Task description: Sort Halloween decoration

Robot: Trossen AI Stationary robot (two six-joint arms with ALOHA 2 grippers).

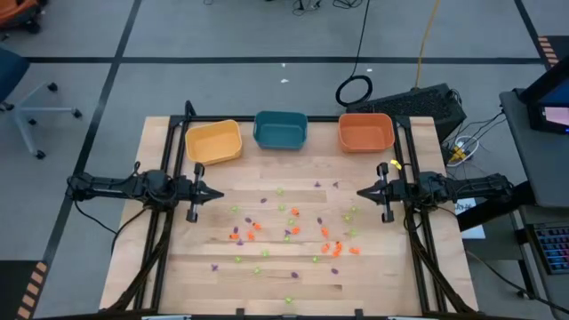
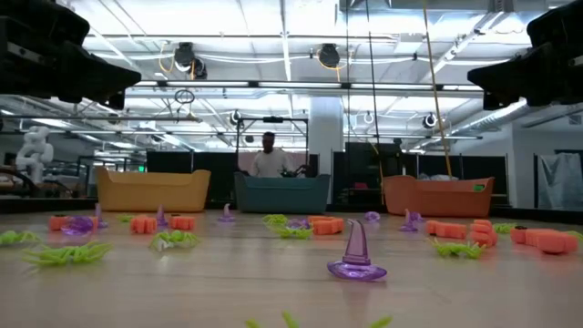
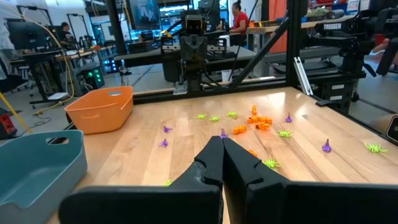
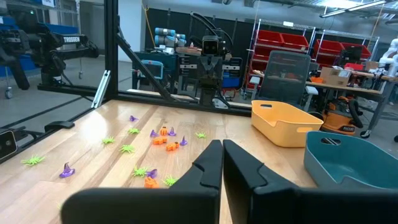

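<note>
The Halloween decoration lies scattered over the middle of the wooden table (image 1: pixel 187 284): small orange pieces (image 1: pixel 331 248), light-green spiders (image 2: pixel 64 254) and purple witch hats (image 2: pixel 355 255). My left gripper (image 1: pixel 220 192) is shut at the table's left side, above the wood, pointing level toward the middle. My right gripper (image 1: pixel 360 192) is shut at the right side, facing it. Both hold nothing. The wrist views show the shut fingers of the left gripper (image 3: pixel 222 144) and the right gripper (image 4: pixel 222 147) above the trinkets.
Three bins stand along the table's far edge: a yellow bin (image 1: pixel 213 141) at left, a teal bin (image 1: pixel 281 130) in the middle, an orange bin (image 1: pixel 365 132) at right. A black frame surrounds the table. A person (image 2: pixel 269 155) sits behind the far edge.
</note>
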